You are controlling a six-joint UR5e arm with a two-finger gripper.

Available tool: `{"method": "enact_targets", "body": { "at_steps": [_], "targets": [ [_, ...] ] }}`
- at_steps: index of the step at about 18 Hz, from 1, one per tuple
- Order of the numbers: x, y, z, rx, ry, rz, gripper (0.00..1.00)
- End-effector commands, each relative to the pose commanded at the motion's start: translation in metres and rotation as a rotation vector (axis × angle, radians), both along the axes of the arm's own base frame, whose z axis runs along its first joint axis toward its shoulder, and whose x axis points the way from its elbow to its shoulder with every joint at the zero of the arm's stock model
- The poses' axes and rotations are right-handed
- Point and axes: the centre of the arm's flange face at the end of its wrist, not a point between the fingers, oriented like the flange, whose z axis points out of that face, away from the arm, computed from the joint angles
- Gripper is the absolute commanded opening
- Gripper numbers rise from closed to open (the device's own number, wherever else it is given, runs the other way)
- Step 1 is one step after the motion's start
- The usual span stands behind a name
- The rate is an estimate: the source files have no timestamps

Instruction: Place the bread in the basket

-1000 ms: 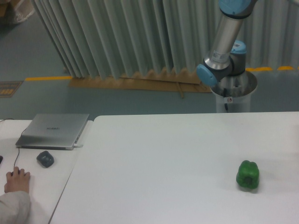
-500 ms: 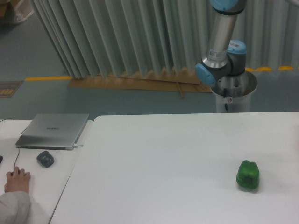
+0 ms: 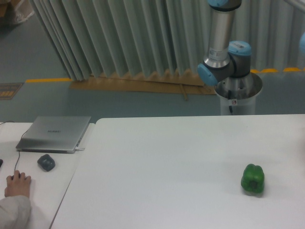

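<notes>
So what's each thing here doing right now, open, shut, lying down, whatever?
Laptop: lid shut, flat on the side desk.
Green pepper: upright on the white table, untouched.
Robot arm: raised behind the table; gripper out of view.
Person's hand: resting on the desk.

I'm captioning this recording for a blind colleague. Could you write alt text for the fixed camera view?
A green bell pepper sits alone near the right edge of a white table; no bread, basket or gripper is in view. Behind it the robot arm rises out of frame. On a side desk at left lie a closed laptop, a mouse and a person's hand.
</notes>
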Motion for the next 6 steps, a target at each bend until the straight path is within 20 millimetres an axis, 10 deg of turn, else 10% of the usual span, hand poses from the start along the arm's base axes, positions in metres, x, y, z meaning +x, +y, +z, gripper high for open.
{"method": "enact_targets", "body": {
  "at_steps": [6],
  "targets": [
    [0.014,-0.004,0.0,-0.011,-0.011,-0.001,1.0]
  ]
}}
